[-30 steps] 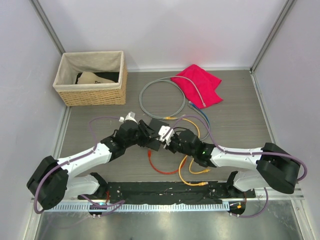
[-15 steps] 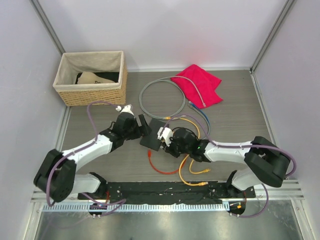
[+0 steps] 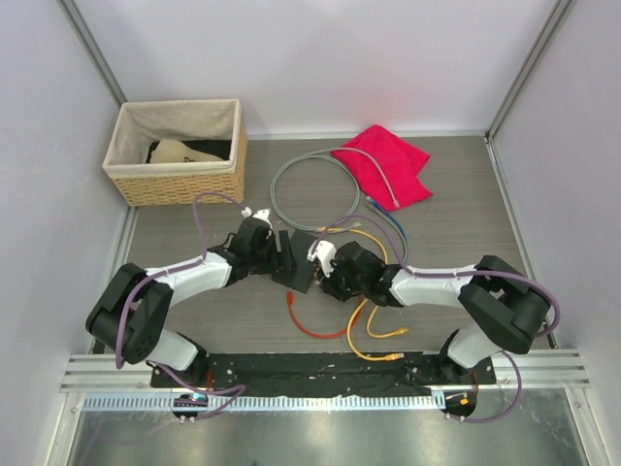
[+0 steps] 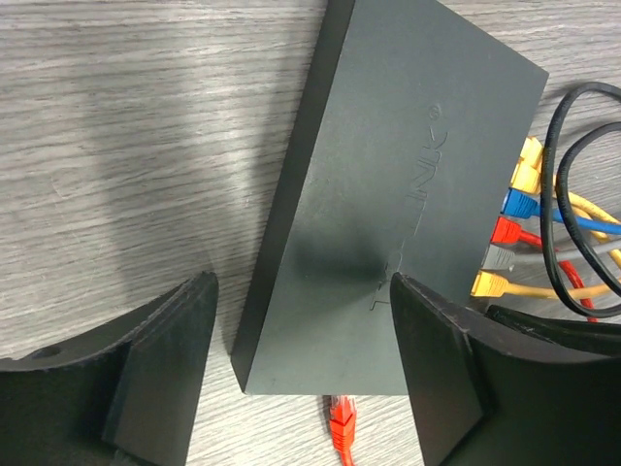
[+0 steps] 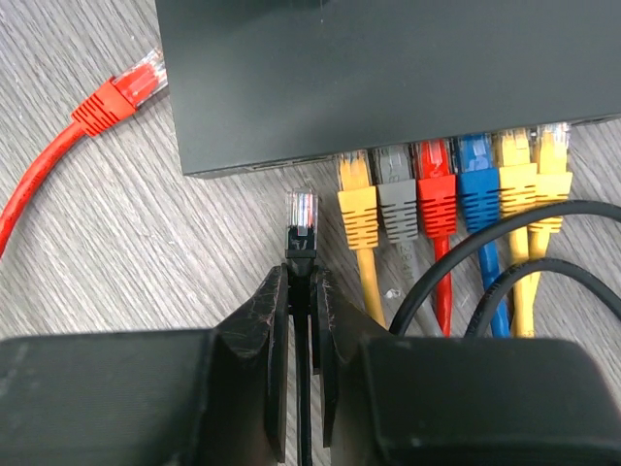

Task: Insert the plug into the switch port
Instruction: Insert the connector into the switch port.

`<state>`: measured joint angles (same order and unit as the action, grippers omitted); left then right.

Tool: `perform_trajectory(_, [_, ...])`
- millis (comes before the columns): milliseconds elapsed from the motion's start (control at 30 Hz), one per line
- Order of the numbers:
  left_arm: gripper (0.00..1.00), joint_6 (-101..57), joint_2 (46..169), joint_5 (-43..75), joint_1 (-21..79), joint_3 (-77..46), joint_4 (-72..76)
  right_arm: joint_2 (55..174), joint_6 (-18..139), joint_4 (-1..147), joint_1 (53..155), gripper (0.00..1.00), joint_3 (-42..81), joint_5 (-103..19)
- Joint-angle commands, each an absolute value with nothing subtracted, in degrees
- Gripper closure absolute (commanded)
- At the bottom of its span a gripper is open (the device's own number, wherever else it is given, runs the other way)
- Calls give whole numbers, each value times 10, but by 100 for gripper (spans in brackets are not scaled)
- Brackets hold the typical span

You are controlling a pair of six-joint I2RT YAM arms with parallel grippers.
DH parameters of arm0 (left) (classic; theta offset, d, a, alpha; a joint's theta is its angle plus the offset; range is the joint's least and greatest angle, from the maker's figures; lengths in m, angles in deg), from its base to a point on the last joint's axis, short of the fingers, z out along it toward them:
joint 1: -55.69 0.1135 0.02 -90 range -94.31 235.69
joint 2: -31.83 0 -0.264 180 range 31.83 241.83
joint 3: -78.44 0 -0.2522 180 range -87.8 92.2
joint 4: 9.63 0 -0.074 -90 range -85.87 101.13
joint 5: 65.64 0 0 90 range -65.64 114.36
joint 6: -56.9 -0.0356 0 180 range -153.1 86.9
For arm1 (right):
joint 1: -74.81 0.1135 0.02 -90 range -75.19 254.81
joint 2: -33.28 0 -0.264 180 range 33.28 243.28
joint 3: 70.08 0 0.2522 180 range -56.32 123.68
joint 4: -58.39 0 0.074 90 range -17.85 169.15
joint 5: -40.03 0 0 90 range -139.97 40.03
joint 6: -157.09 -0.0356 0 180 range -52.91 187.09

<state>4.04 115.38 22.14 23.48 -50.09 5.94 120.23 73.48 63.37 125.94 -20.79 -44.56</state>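
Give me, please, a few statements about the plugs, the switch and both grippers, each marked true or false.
1. The right gripper is shut on the black plug. True.
2. The black plug is seated in the switch. False: its clear tip stops short of the port edge.
3. The switch's ports hold six other plugs. True.
4. The left gripper is shut. False: it is open, astride the switch's end.
5. The loose red plug is in a port. False: it lies beside the switch.
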Motion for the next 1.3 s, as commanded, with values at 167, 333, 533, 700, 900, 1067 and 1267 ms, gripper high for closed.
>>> perform_trajectory(167, [29, 22, 1179, 211, 235, -498, 78, 1214, 710, 578, 1253, 99, -188, -443])
perform_trajectory(333, [31, 21, 1185, 198, 235, -497, 75, 1211, 710, 561, 1253, 99, -191, -445])
perform_trajectory(533, [32, 21, 1188, 182, 234, -493, 73, 1219, 715, 562, 1253, 99, -186, -441])
perform_trajectory(700, [32, 25, 1195, 162, 235, -494, 62, 1221, 719, 558, 1253, 99, -186, -433])
perform_trajectory(900, [35, 27, 1202, 142, 235, -493, 61, 1211, 722, 539, 1253, 99, -192, -434])
perform_trajectory(1067, [36, 34, 1210, 122, 234, -494, 62, 1203, 753, 516, 1253, 99, -202, -439])
perform_trajectory(1267, [37, 46, 1218, 104, 232, -495, 72, 1192, 793, 446, 1274, 99, -235, -487])
